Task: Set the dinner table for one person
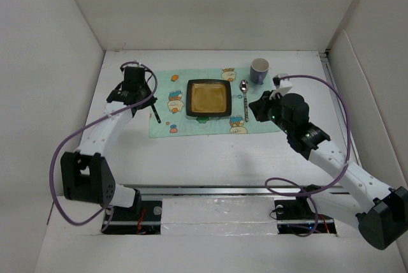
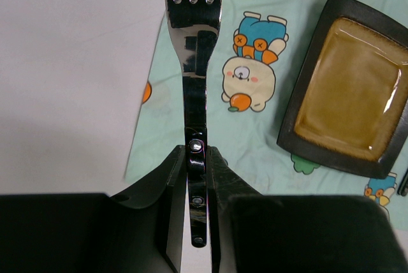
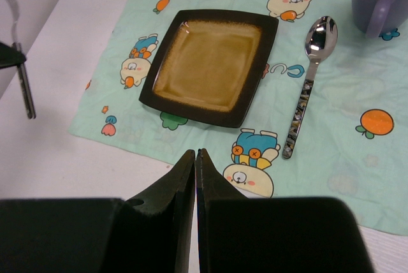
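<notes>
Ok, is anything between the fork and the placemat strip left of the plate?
Nothing visible. The fork in the left tool hangs over the placemat at its left edge; that strip is bare; the plate lies clear to the right.

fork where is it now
Left side of the top view: the fork is in the left gripper, jaws shut on it, over the placemat's left edge, left of the plate.
</notes>
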